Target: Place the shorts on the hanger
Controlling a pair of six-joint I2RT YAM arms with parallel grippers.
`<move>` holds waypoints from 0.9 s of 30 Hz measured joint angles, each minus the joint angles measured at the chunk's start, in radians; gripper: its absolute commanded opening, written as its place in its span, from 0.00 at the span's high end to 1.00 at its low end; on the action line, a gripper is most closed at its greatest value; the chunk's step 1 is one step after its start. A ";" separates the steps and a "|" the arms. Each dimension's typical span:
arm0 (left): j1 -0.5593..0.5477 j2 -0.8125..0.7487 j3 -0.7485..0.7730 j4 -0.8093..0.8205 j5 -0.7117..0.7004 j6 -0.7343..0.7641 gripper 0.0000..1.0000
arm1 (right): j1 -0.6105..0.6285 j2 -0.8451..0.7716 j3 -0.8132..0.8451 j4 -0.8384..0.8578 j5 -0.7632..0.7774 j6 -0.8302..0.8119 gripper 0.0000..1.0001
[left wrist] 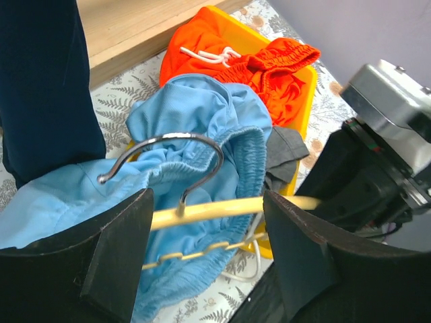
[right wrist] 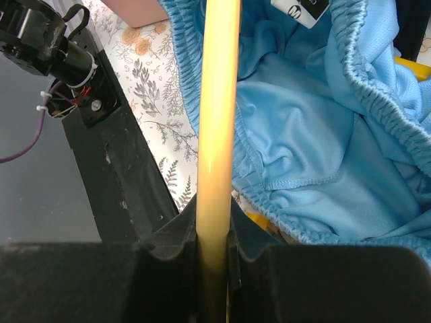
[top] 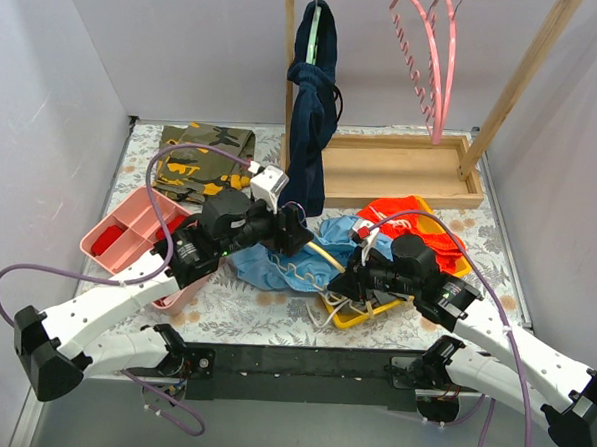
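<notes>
Closest to the right wrist lens, the right end effector (right wrist: 215,250) is clamped tight on the yellow bar of the hanger (right wrist: 219,101), which runs straight away from it across the open waistband of the light blue shorts (right wrist: 316,155). From the other wrist, the left end effector (left wrist: 209,235) has its jaws wide apart. The hanger's bar crosses the gap beyond them, and the metal hook (left wrist: 168,138) arches over the bunched blue fabric. I cannot tell whether either left finger touches the bar.

Seen from above, the shorts lie crumpled at the middle of the surface (top: 238,321), toward its near edge, between the two arms. Orange shorts (top: 419,225) sit in a yellow bin (top: 359,315) just to the right of them. A navy garment (top: 309,124) hangs from the wooden rack (top: 401,169) at the far edge.

By my reading the task is about midway. The hanger is secured and lies against the waistband, with fabric showing on both sides of the bar. It is unclear whether the bar actually passes inside the waist opening. The shorts are heaped, not hanging, so the cloth has yet to be drawn over the bar with the free left end effector and the hanger lifted.
</notes>
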 measured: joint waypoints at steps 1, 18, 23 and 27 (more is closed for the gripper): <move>-0.005 0.015 0.000 0.011 -0.008 0.003 0.34 | 0.000 0.000 0.000 0.000 0.000 0.000 0.99; -0.080 0.127 -0.053 0.150 -0.219 0.098 1.00 | 0.002 0.000 -0.002 -0.002 0.011 0.002 0.99; -0.097 0.123 -0.066 0.164 -0.252 0.138 1.00 | 0.005 -0.001 0.005 -0.027 0.040 -0.003 0.54; -0.100 0.113 -0.069 0.181 -0.293 0.140 1.00 | 0.006 -0.003 0.077 -0.103 0.137 0.015 0.41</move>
